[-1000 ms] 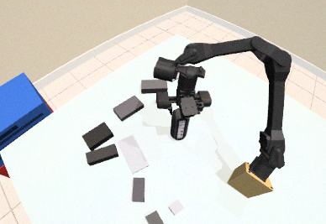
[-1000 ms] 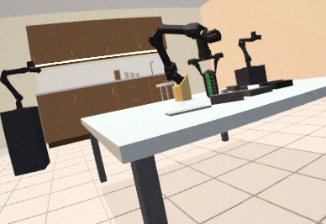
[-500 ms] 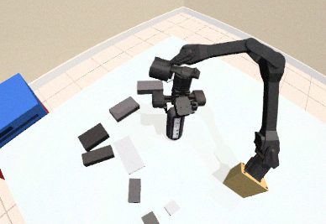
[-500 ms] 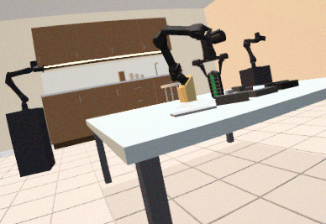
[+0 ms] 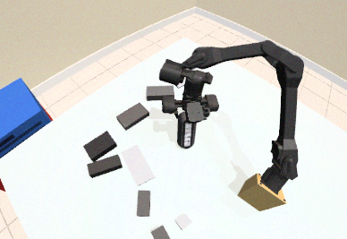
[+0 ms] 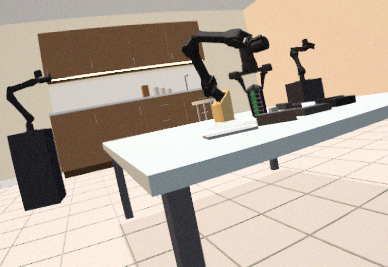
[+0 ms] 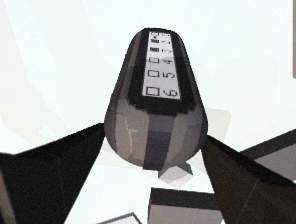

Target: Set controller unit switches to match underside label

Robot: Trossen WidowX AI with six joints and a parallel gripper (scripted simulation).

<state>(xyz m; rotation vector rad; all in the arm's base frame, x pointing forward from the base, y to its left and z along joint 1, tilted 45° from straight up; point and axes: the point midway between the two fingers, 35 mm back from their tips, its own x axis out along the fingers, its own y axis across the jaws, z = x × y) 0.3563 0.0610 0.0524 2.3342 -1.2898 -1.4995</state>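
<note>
The controller unit [image 5: 181,140] [image 6: 262,105] [image 7: 131,132] is dark grey with rounded ends. It is upright, one end up between my fingers and the other pointing down; whether the lower end touches the bench is unclear. My gripper [image 5: 188,115] [image 6: 255,92] [image 7: 153,134] is shut on its sides near the upper end. The white label [image 7: 161,75] faces the wrist camera: squares 2 and 3 look filled, 4, 5 and 6 look empty, and 1 is small and hard to read, seemingly empty. Green rocker parts [image 6: 254,106] show in the exterior view, too small to read singly.
Several dark modules lie on the bench, including a dark block [image 5: 100,146], a long block [image 5: 105,166] and a grey block [image 5: 132,115]. A pale flat panel [image 5: 138,165] and small pale block [image 5: 183,221] [image 7: 175,175] lie nearby. My arm stands on a yellow base [image 5: 261,194] [image 6: 222,109].
</note>
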